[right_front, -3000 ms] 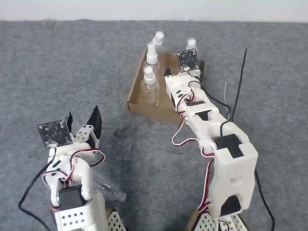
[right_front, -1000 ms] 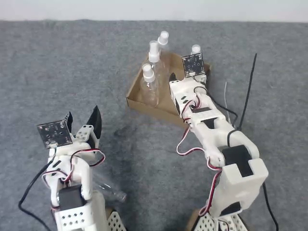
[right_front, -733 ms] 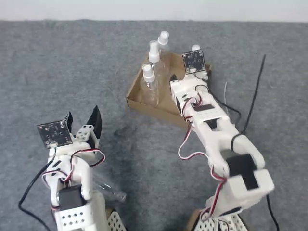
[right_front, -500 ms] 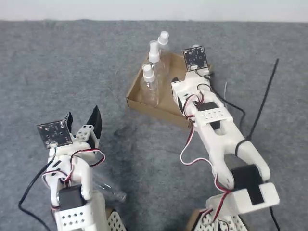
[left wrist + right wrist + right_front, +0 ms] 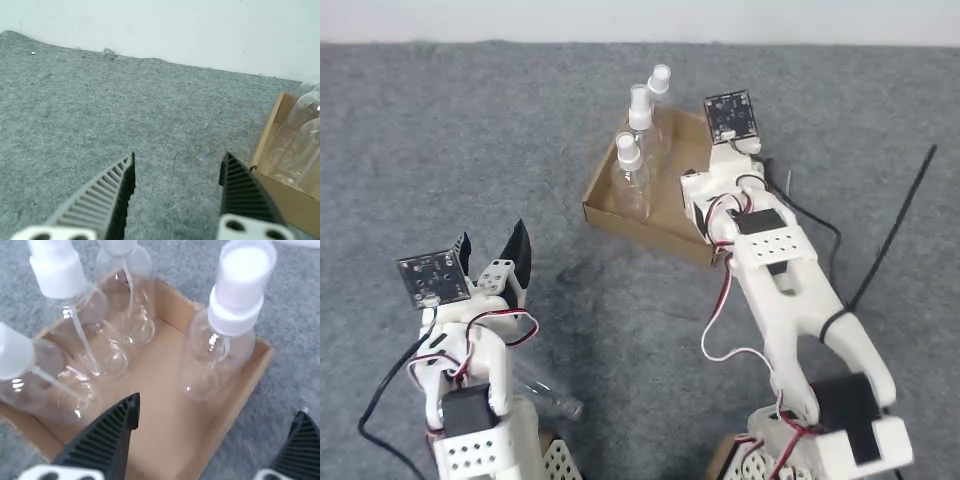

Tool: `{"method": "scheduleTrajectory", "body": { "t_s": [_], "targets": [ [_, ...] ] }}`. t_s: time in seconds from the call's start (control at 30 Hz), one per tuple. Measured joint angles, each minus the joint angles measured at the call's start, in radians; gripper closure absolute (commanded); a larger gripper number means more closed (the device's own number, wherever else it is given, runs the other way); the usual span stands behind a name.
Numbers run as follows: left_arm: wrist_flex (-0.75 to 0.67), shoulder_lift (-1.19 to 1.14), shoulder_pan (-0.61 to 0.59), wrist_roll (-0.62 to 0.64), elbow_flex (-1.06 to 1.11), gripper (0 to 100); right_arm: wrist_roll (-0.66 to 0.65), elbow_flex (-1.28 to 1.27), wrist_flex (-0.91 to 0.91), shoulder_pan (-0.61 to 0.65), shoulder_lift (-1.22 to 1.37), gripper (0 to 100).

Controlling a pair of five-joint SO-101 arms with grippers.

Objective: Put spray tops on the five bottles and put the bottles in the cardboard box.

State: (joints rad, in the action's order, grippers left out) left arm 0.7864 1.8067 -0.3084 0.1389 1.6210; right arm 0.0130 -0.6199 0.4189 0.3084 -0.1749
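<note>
Four clear plastic bottles (image 5: 216, 358), white spray tops (image 5: 241, 281) fitted, stand upright in the brown cardboard box (image 5: 167, 385); a fifth bottle (image 5: 548, 397) lies on its side, well apart.

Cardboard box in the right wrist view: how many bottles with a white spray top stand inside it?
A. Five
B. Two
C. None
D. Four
D: three capped bottles stand close together in the cardboard box, and a fourth bottle stands apart from them, which makes four.
</note>
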Motion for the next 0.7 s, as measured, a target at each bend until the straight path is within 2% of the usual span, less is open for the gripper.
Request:
{"method": "scheduleTrajectory", "body": {
  "t_s": [0.17, 0.7],
  "targets": [
    [0.0, 0.0, 0.0, 0.0, 0.0, 74, 0.0, 0.0, 0.064, 0.0, -0.069, 60.4],
    [0.0, 0.0, 0.0, 0.0, 0.0, 74, -0.005, 0.0, 0.505, 0.0, -0.249, 60.2]
  ]
}}
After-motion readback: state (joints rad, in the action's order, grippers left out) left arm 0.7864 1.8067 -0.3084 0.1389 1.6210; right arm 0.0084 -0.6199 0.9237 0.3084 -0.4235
